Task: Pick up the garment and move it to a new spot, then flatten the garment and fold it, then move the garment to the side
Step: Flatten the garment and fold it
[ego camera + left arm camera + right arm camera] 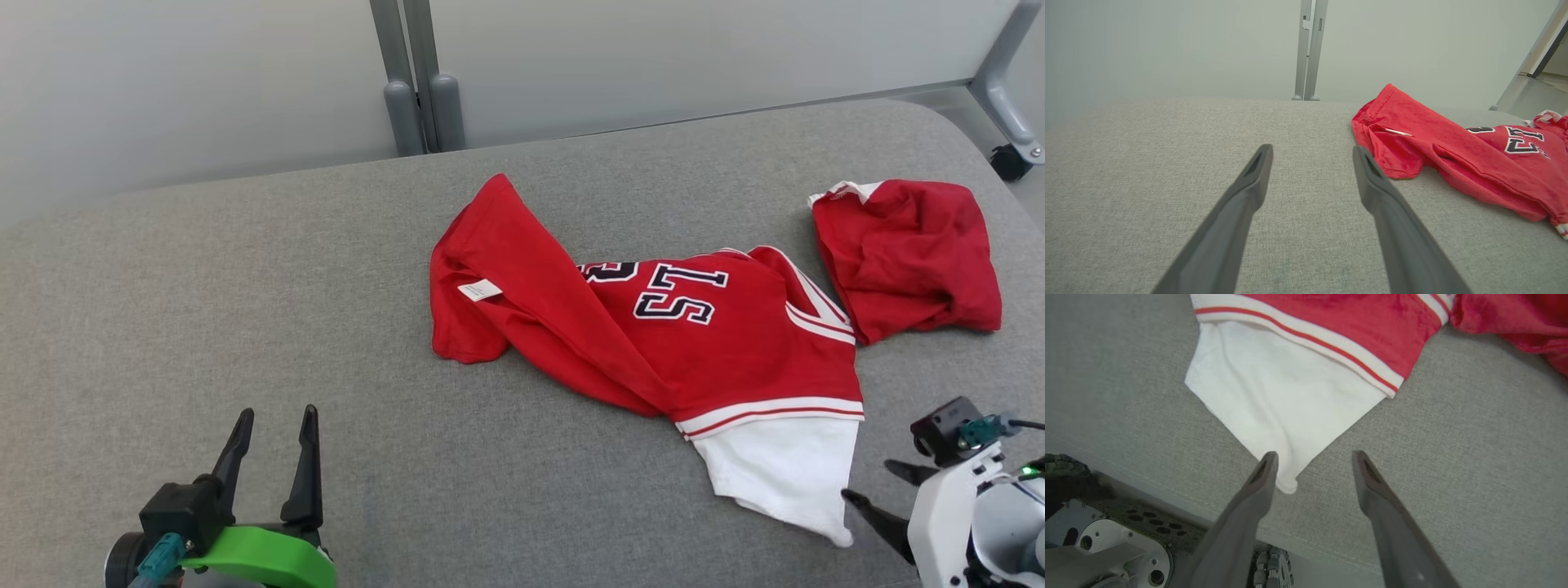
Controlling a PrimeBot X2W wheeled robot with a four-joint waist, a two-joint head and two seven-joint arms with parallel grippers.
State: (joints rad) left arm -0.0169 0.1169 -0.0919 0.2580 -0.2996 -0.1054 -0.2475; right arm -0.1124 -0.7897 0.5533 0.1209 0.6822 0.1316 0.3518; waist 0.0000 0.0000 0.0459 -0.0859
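— While the jersey [718, 359] lies crumpled, what is done?
— Seemingly nothing. Right pincer [868, 482]: spread, empty, sleeve [1282, 396] tip just ahead. Left pincer [277, 412]: spread, jersey well right. Lift, flatten, fold outstanding.

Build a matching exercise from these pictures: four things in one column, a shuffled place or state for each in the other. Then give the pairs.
Column one
1. jersey
2. plain red garment
3. left gripper
4. right gripper

Column two
A. open, a fingertip beside the white sleeve corner
B. bunched up at the far right
C. open over bare grey surface, apart from both garments
D. crumpled in the middle, a fold covering part of its lettering

Pairs: 1-D, 2-B, 3-C, 4-A
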